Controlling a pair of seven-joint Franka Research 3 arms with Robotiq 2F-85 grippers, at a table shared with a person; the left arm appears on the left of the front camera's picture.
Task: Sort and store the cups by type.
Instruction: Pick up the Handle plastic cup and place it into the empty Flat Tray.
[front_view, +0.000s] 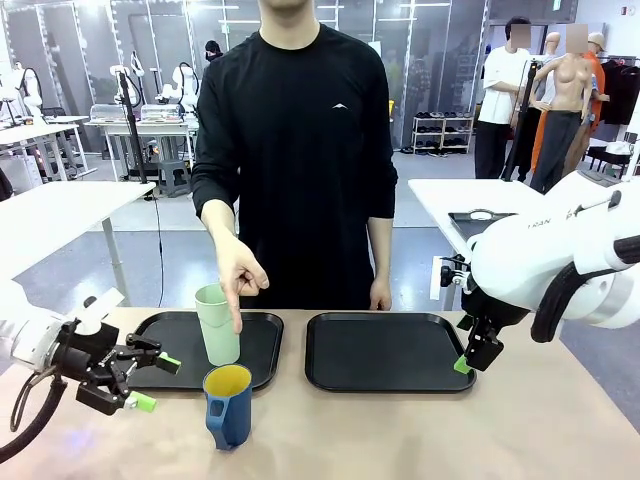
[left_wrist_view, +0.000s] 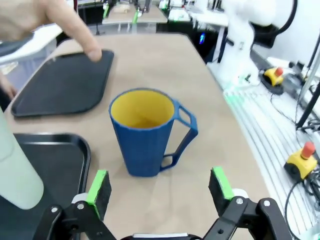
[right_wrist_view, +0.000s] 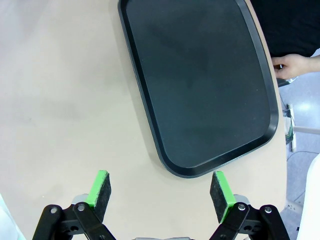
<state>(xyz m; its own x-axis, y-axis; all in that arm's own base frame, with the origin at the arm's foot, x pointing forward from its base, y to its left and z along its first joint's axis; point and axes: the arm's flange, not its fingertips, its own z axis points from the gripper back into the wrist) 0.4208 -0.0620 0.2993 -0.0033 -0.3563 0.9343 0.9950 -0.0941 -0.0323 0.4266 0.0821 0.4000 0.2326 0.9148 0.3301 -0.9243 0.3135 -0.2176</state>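
Note:
A tall mint-green tumbler (front_view: 218, 325) stands upright on the left black tray (front_view: 262, 345). The person's hand (front_view: 240, 278) hangs at its rim with a finger pointing down its side. A dark blue mug (front_view: 228, 405) with a yellow inside stands on the table just in front of that tray. My left gripper (front_view: 155, 384) is open, low over the table to the left of the mug. In the left wrist view the mug (left_wrist_view: 145, 135) stands just beyond the open left gripper (left_wrist_view: 160, 190), with the tumbler (left_wrist_view: 15, 175) at the left edge. My right gripper (front_view: 465, 362) hangs open at the right tray's right edge.
The right black tray (front_view: 388, 350) holds nothing; in the right wrist view it (right_wrist_view: 200, 85) lies ahead of the open right gripper (right_wrist_view: 160, 192). The person's other hand (right_wrist_view: 295, 65) rests at the table's far edge. Bare table lies in front of the right tray.

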